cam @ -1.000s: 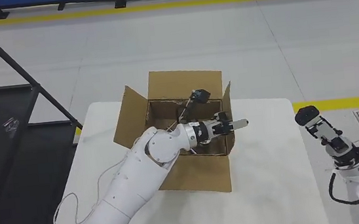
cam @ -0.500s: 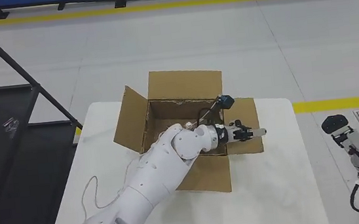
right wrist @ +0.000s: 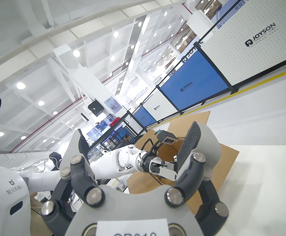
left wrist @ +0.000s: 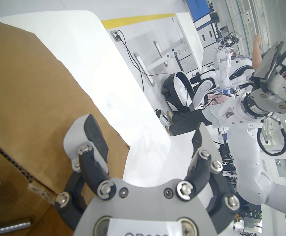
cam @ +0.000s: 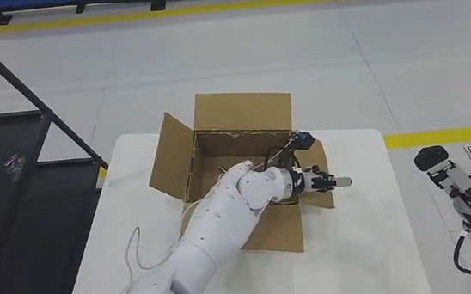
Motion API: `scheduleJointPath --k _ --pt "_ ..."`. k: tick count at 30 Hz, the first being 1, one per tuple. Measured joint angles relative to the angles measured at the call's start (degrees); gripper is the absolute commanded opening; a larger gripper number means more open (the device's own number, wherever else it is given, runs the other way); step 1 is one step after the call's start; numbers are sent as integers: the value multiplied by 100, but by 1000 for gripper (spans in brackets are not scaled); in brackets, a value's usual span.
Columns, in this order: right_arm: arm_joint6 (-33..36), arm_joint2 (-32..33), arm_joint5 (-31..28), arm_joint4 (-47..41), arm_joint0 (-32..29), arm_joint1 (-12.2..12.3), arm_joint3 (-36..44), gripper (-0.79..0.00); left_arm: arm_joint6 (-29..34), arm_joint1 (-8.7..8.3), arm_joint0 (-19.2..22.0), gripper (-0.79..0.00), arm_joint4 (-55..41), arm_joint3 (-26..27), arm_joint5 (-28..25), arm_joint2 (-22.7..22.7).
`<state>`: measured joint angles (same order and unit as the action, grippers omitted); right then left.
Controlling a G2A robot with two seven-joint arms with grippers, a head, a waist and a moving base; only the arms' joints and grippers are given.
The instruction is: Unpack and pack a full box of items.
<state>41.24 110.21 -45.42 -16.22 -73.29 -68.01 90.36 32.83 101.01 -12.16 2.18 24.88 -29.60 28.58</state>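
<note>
Top view: the open brown cardboard box (cam: 240, 110) sits toward the far edge of the white table (cam: 359, 255). Its right-hand flap (cam: 319, 160), raised 1 second ago, now lies folded out toward the table's right edge, and the left gripper (cam: 336, 180) hangs just above it.

Left wrist view: that gripper's 2 fingers (left wrist: 95, 131) are spread, holding nothing.

Right wrist view: the right gripper (right wrist: 137, 129), also spread and empty, is beyond the table's right edge.

With the flap out of the way, reaching inside to unpack looks like the next step.
</note>
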Motion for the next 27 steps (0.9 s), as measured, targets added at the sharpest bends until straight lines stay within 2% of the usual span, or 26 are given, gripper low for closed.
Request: scheduleJointPath --k 4,7,11,14,19,22,25,26,27 --pt "-110 -4 123 -50 -1 0 -20 0 -73 -26 113 0 -92 -110 -360 181" --pt "-95 -3 108 -46 -1 -1 -20 0 -84 -121 231 0 -226 -173 -676 404" --pt "-104 -12 117 -27 -3 0 2 0 -141 -342 335 0 -361 -156 -1128 759" --pt "-154 -185 139 409 37 4 315 0 -200 -582 322 0 -414 -86 -1441 1075" --pt "-132 -681 225 1601 339 17 917 0 -247 -1100 145 0 -281 271 -1691 1681" --pt "26 -1112 439 2499 609 25 1281 0 -222 -1468 -151 0 -195 797 -1716 2164" --pt "247 -1697 747 3519 955 22 1579 0 -106 -1893 -683 0 18 1730 -1500 2821" --pt "315 -1912 846 3803 1077 15 1627 0 -72 -2026 -913 0 122 2121 -1370 3061" --pt "432 -2225 965 4144 1257 3 1655 0 -3 -2199 -1282 0 260 2729 -1152 3412"
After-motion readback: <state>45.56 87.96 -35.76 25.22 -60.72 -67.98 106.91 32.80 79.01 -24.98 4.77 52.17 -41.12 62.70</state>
